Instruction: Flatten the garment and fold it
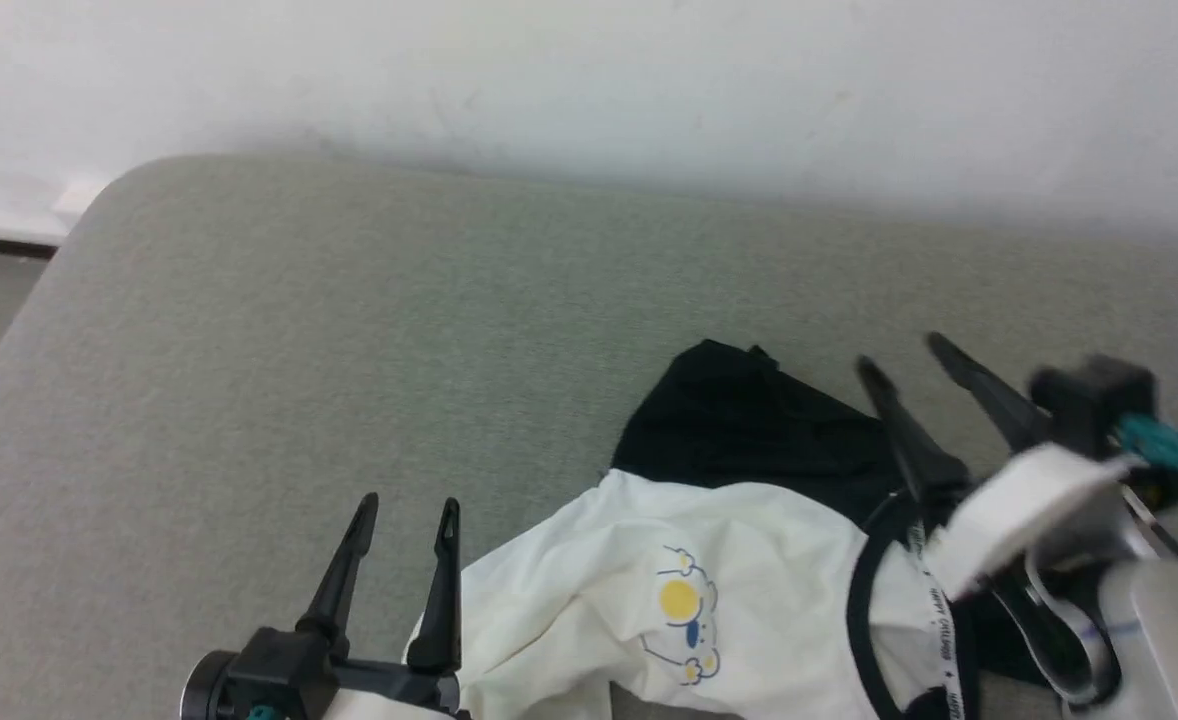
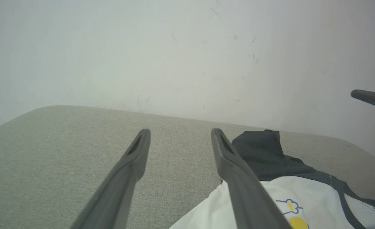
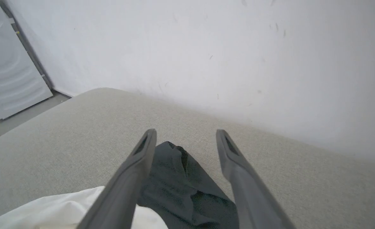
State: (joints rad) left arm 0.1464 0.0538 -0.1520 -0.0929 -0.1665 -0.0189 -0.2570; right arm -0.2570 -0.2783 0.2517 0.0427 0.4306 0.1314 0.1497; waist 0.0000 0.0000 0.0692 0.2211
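The garment [image 1: 749,560] lies crumpled on the grey surface [image 1: 349,330], with its white panel on the near side and a black part behind it. The left hand [image 1: 409,500] is at the garment's left edge, raised, its fingers spread, pointing forward and holding nothing. The right hand [image 1: 899,352] hangs over the garment's black part and leans to the left, its fingers also spread and empty.

One two-tone garment [image 1: 749,560] with one cartoon print [image 1: 687,628] lies on one grey padded worktop [image 1: 349,350]. There are two end effectors, the left end effector [image 1: 409,500] and the right end effector [image 1: 899,352], each with two dark fingers [image 1: 344,570], four in all. One white wall [image 1: 589,80] stands at the far side.
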